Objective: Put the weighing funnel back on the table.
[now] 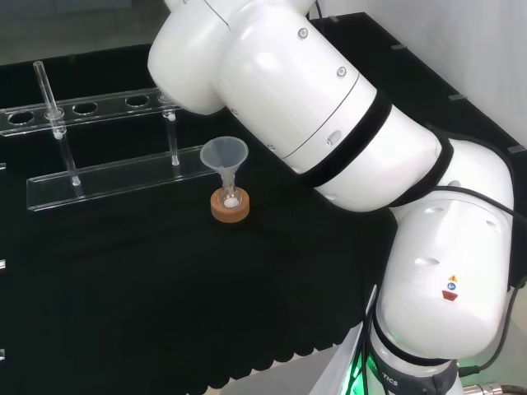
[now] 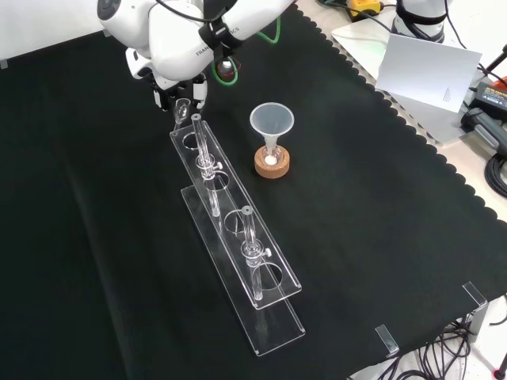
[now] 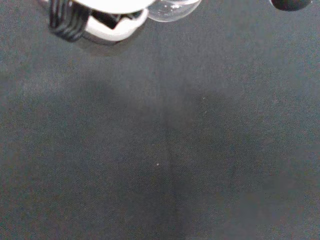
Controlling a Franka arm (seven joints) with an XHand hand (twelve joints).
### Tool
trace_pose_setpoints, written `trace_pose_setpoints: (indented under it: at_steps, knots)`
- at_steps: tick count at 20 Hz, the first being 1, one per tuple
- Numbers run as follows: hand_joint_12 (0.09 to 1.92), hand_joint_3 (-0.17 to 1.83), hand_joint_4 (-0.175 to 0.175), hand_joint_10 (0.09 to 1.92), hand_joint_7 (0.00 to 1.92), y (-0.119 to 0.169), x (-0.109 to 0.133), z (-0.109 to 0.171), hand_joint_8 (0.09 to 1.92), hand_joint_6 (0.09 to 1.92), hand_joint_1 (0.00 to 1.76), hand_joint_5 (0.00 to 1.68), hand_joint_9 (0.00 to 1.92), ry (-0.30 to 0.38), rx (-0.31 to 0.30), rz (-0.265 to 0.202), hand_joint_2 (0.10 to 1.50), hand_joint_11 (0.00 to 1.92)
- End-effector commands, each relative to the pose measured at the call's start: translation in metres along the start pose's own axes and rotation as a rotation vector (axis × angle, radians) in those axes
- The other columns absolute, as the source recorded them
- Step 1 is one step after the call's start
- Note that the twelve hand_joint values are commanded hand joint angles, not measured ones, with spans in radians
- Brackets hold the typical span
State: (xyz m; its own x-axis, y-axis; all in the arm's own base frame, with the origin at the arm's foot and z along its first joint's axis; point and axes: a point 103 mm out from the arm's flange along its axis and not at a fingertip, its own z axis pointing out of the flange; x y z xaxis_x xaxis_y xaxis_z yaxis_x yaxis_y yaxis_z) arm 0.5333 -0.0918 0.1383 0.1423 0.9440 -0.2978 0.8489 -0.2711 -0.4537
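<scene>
1. Holding noted: the small clear scoop-like weighing funnel (image 3: 172, 7) sits right against the black and white robot hand (image 2: 176, 95). In the front view the fingers curl downward round a clear glint, so I judge the hand closed on the piece.
2. Position: hand and weighing funnel hang above the flat black cloth (image 3: 160, 150), apart from it. In the front view they are at the far end of the long clear acrylic test-tube rack (image 2: 238, 237).
3. Step in hand: carry done or nearly so; set-down not yet made.
4. Next move calls for lowering over bare cloth, clear of the rack end, until the glass rests, and only then straightening the fingers. Risk: a rounded piece may roll on release.
5. Containers: the big clear cone-shaped funnel (image 2: 272, 120) stands mouth up with its stem in a small round glass flask (image 2: 271, 157) on a brown cork ring (image 2: 273, 169). Something white lies in the flask's bottom.
6. Two slim clear glass tubes (image 2: 204, 146) stand in the rack; contents cannot be told.
</scene>
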Motion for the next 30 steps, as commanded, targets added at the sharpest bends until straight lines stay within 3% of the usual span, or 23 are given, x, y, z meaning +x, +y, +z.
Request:
trace_pose_setpoints:
  at_steps: [1,17,30]
  knots:
    - [0.62,0.41,0.175,0.09,1.47,0.007,0.005,0.021,0.18,0.47,1.12,1.33,1.62,0.013,-0.011,-0.004,0.77,1.39]
    - [0.63,0.41,0.175,0.09,1.46,0.024,0.009,0.033,0.18,0.47,1.12,1.33,1.61,0.010,-0.026,-0.007,0.77,1.39]
    - [0.63,0.40,0.175,0.09,1.45,0.036,0.029,0.036,0.18,0.47,1.12,1.33,1.60,-0.013,-0.037,-0.018,0.77,1.37]
